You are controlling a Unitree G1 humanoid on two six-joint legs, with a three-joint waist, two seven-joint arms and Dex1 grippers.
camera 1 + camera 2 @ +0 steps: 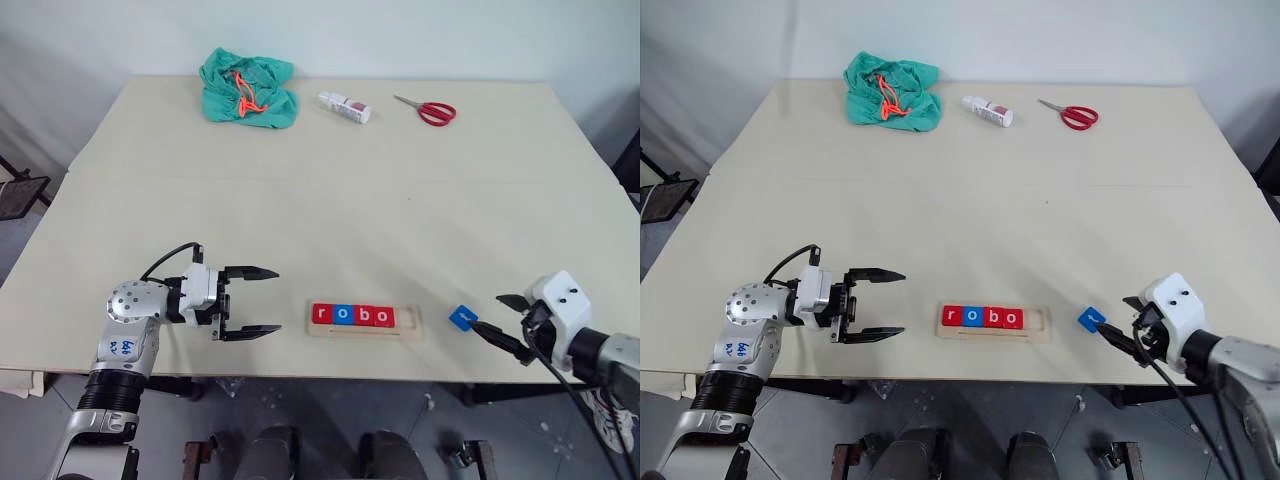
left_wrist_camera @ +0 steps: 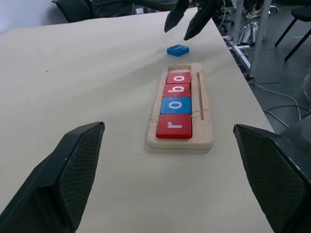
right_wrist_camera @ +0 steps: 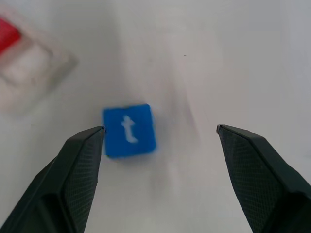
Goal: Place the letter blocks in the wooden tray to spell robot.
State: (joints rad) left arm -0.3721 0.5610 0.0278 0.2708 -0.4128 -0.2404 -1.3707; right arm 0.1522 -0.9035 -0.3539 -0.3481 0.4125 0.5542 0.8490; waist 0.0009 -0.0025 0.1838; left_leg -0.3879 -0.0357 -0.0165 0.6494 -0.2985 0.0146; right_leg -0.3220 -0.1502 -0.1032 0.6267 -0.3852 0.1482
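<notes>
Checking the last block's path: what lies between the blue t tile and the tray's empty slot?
Nothing: bare tabletop separates the blue t tile from the wooden tray, as seen in both eye views and the left wrist view.

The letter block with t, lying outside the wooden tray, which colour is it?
Blue, with a white t; the right wrist view shows it best.

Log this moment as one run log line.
tray: r-o-b-o placed, last slot empty | t block: on table right of tray | right gripper: open by t block | left gripper: open, empty
</notes>
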